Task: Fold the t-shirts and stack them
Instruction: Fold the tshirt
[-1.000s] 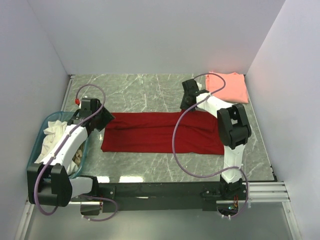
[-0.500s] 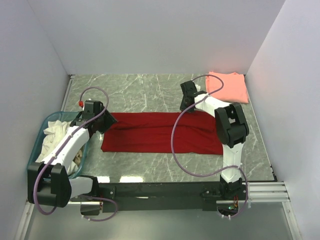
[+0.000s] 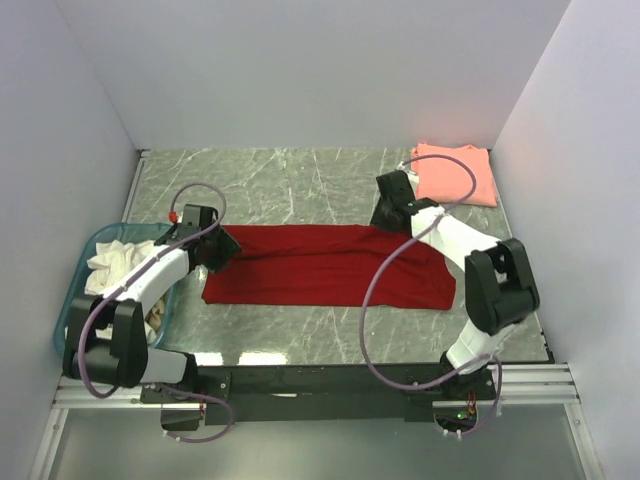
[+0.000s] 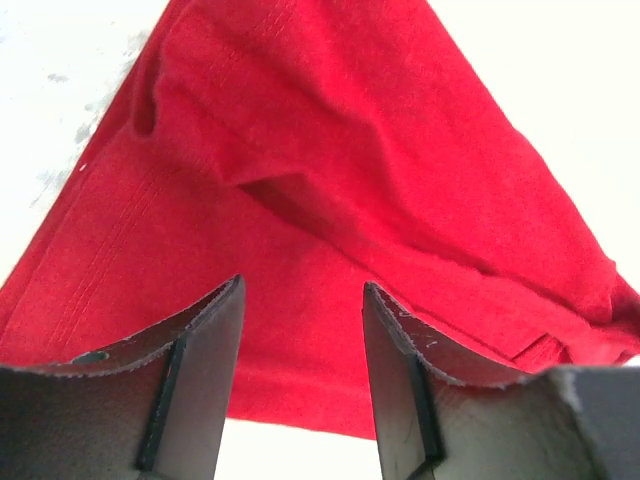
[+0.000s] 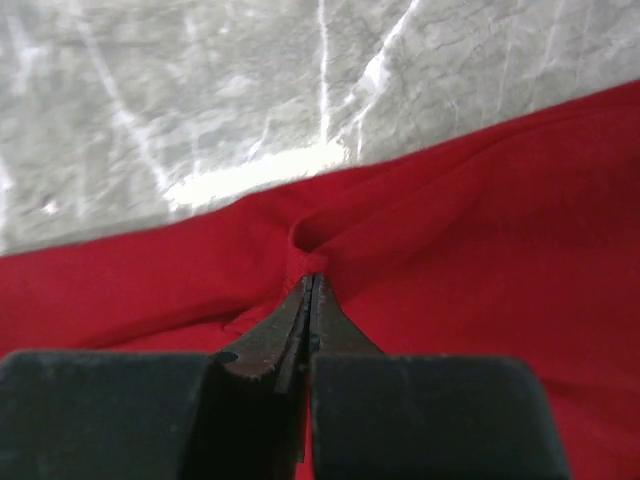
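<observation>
The deep red t-shirt lies folded into a long band across the middle of the marble table. The salmon-pink t-shirt lies folded at the back right corner. My left gripper is open over the red shirt's left end; the cloth fills its wrist view between the fingers. My right gripper is shut on a pinch of the red shirt's far edge, near its right part.
A teal basket with several pale cloths stands at the left edge, beside my left arm. White walls close in the table on three sides. A black rail runs along the near edge.
My left gripper moved right and down onto the shirt's left end. My right gripper moved slightly right along the far edge, and its arm swung out to the right.
</observation>
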You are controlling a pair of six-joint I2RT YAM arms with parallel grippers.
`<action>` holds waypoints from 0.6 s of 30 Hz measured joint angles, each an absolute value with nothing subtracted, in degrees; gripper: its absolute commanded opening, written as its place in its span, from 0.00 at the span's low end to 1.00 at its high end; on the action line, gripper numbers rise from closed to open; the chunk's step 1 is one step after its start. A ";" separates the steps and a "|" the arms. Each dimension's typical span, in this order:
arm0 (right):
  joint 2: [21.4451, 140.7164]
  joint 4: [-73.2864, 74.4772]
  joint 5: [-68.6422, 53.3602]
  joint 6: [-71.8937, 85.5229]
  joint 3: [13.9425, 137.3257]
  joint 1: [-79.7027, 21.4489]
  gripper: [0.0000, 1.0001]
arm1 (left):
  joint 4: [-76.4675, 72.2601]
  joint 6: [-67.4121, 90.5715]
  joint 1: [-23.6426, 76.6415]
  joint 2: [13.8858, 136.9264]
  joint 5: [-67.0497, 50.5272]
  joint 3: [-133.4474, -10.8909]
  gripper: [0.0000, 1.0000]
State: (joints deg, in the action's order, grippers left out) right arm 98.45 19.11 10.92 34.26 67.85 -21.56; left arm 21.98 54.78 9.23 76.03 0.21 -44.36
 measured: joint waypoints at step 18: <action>79.77 10.72 10.44 41.15 44.14 -28.38 0.00 | 19.90 55.42 9.47 88.73 0.16 -53.32 0.54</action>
State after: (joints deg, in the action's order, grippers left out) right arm 79.77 10.72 10.44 41.15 44.14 -28.38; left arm 19.90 55.42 9.47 88.73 0.16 -53.32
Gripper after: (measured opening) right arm 0.007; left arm 0.539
